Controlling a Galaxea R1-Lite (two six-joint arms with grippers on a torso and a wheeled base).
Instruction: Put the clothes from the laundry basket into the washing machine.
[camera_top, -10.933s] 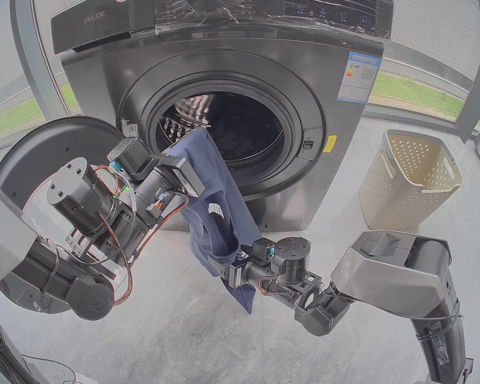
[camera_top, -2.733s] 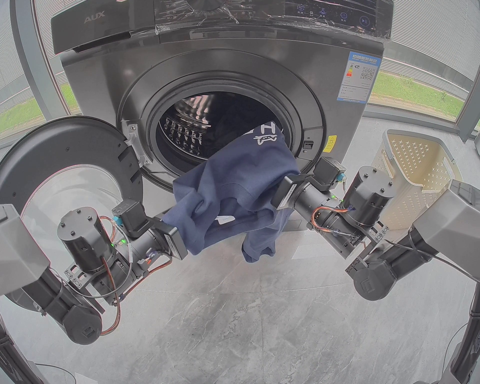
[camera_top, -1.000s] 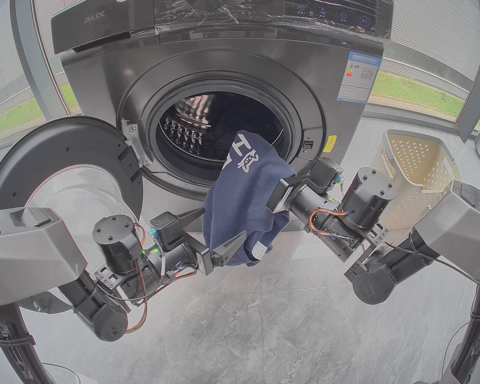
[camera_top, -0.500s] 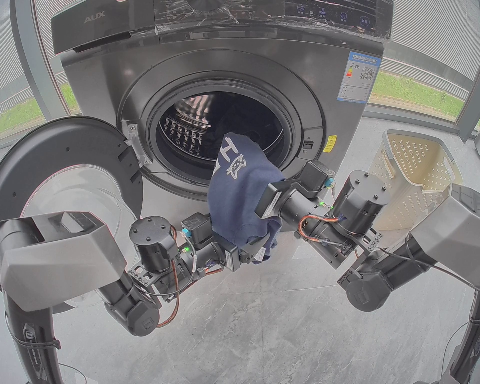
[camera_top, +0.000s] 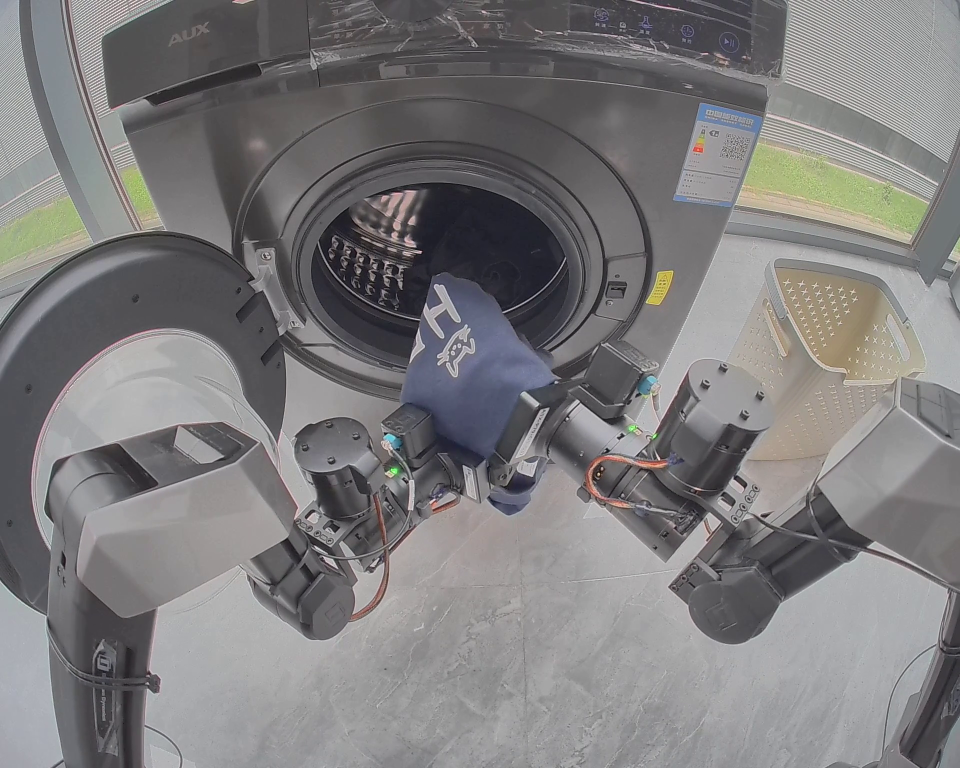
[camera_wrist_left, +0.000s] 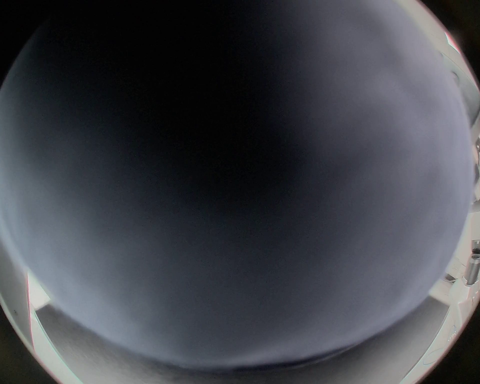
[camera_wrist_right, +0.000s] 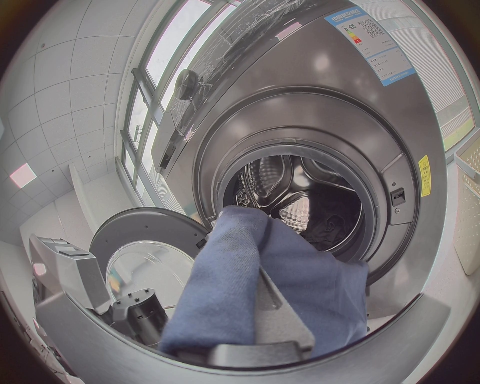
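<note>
- Here, right end effector (camera_wrist_right: 255, 295) clamps navy blue cloth garment (camera_top: 465, 365) at open drum of grey washing machine (camera_top: 640, 230).
- Left end effector (camera_top: 492, 484) buried beneath it; grip cannot be told.

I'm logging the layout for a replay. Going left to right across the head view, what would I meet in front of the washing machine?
open washer door → navy garment → laundry basket

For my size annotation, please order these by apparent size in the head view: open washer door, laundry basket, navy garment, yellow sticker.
1. open washer door
2-3. laundry basket and navy garment look alike; the garment is partly hidden, so unranked.
4. yellow sticker
</note>
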